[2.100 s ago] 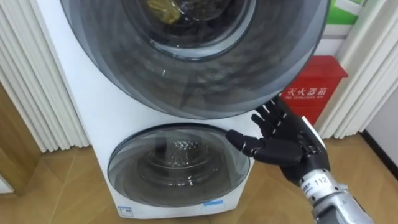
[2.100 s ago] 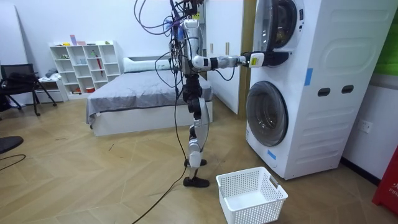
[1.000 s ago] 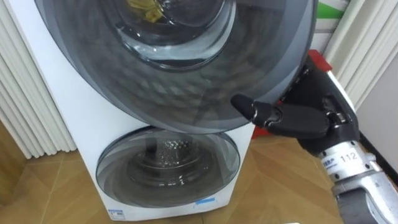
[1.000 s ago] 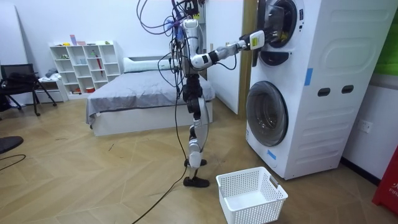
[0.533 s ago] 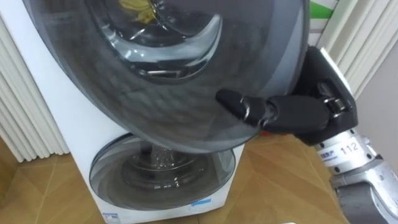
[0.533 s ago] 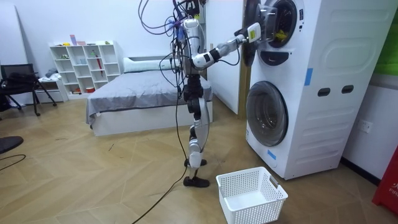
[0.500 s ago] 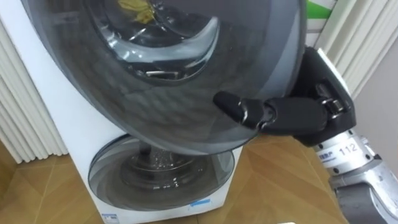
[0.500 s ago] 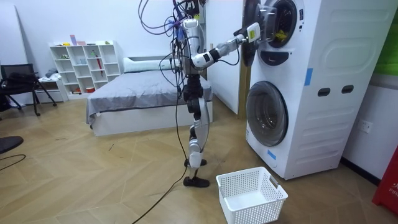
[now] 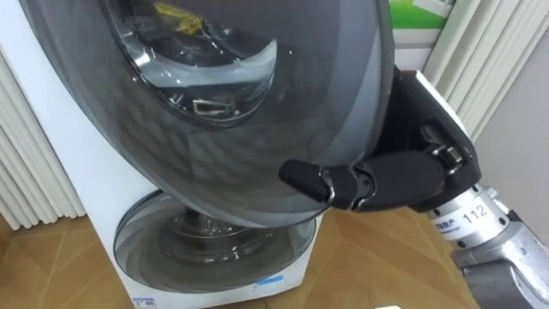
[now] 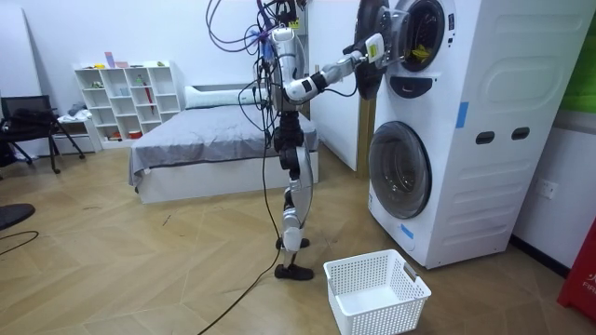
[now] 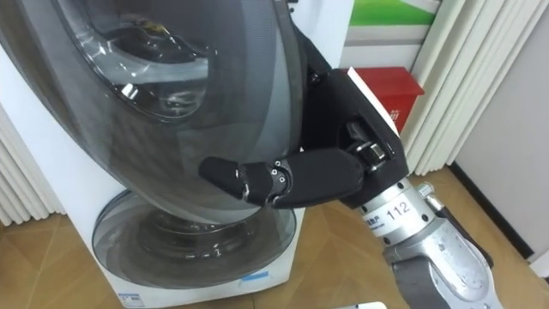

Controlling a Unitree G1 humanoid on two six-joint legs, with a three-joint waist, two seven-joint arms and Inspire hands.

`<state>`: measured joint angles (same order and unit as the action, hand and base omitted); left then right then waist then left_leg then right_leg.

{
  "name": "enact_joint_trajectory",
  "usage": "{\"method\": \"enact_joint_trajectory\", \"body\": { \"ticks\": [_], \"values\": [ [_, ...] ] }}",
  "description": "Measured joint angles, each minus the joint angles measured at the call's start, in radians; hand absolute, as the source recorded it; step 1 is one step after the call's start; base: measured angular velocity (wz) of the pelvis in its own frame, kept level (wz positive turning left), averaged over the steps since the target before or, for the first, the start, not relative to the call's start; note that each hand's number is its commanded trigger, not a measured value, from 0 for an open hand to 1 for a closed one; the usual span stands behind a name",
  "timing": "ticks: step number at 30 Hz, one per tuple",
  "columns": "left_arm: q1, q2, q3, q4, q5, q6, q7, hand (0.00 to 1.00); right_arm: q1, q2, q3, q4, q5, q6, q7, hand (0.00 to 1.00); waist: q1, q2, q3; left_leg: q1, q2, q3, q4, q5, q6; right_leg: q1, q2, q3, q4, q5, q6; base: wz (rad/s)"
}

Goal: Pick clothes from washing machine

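The robot stands at a white washing machine [image 9: 51,146] with two stacked drums; the upper door [image 9: 214,137] hangs partly swung out from its opening. The right hand [image 9: 412,167] is at that door's rim at about 4 o'clock; the thumb lies flat across the outer face, while the other fingers pass behind the rim and are hidden, with the hand open around the edge. The clothes [image 9: 177,15] are inside the upper drum, a yellowish bundle showing at about 12 o'clock in the eye view, through the door's glass bowl. The lower door [image 9: 214,245] is closed. A white basket [image 10: 363,260] sits on the floor in the room view, at about 7 o'clock from the lower door and well apart from the hand.

The bundle looks soft and light; it should crumple into a grasp but may trail, snag on the drum lip or slip out in part. A good hold is probably a deep handful at the thickest fold, fingers wrapped well round; a loose corner would likely let the rest drag.
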<state>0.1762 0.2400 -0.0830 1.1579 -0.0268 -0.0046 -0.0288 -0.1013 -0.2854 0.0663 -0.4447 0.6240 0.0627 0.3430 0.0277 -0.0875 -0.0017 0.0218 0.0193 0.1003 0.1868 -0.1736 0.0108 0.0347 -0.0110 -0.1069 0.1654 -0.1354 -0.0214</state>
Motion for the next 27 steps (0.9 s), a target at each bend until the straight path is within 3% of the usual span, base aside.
{"method": "enact_joint_trajectory", "body": {
  "ticks": [6,14,27],
  "values": [
    [-0.007,0.007,-0.020,0.003,0.000,0.000,0.000,0.00,0.008,0.002,0.014,0.000,0.008,-0.010,0.023,0.00,0.000,0.000,0.0000,-0.001,0.003,0.003,-0.001,-0.001,-0.002,0.000,0.002,0.001,0.001,0.001,-0.001,0.00],
    [-0.008,0.010,-0.022,0.002,0.000,0.005,0.000,0.00,0.058,0.006,0.064,0.000,0.063,-0.071,0.121,0.00,0.000,-0.003,-0.0011,0.002,0.004,0.003,0.001,-0.001,-0.002,0.003,0.002,0.003,0.002,0.001,-0.002,0.00],
    [-0.024,0.021,-0.055,-0.001,0.041,0.005,0.006,0.00,0.070,0.004,0.072,0.000,0.075,-0.098,0.213,0.00,0.001,-0.012,0.0036,0.000,0.007,0.003,0.000,-0.001,-0.005,0.001,0.004,-0.008,0.002,-0.001,-0.005,0.00]
  ]
}}
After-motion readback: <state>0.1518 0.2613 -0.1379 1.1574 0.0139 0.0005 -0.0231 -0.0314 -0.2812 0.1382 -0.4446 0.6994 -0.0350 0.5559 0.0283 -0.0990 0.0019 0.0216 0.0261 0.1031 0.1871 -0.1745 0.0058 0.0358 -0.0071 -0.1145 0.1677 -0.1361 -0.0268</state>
